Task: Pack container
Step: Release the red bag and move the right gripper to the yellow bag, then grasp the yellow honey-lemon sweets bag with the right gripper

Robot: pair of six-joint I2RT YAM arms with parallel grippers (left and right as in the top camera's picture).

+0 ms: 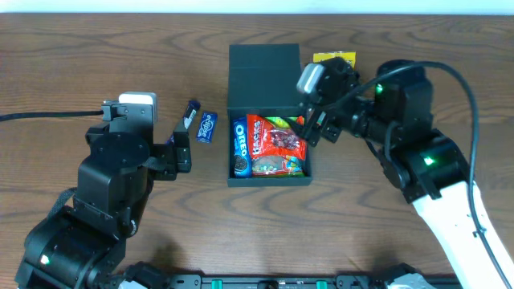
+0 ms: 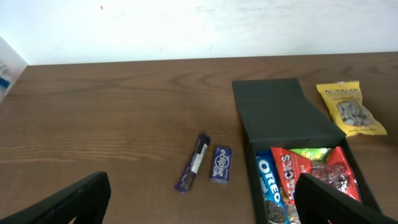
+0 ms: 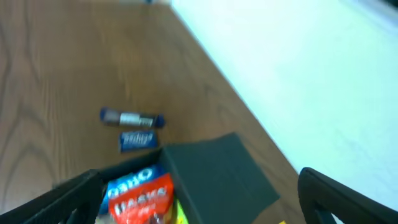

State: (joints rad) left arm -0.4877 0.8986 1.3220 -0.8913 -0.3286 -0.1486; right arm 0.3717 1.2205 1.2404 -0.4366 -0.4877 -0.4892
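Loose snacks on a brown wood table (image 1: 80, 64).
Seen from overhead, a purple bar (image 1: 189, 115) lies just left of the blue Eclipse pack (image 1: 208, 127). An Oreo packet (image 1: 239, 147) and a red snack bag (image 1: 277, 144) lie to its right. A yellow packet (image 1: 333, 58) lies well apart, farther right and up.

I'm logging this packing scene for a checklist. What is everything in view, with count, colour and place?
container: 1, dark green, table centre, lid open
Oreo packet: 1, blue, inside container, left side
red snack bag: 1, red, inside container, beside Oreo packet
green packet: 1, green-yellow, inside container, partly under red snack bag
yellow packet: 1, yellow, on table behind container
gum pack: 1, blue, on table left of container
bar: 1, purple, beside gum pack
table: 1, brown wood
left end effector: 1, black, open, empty
right end effector: 1, black, open, over container's right rim
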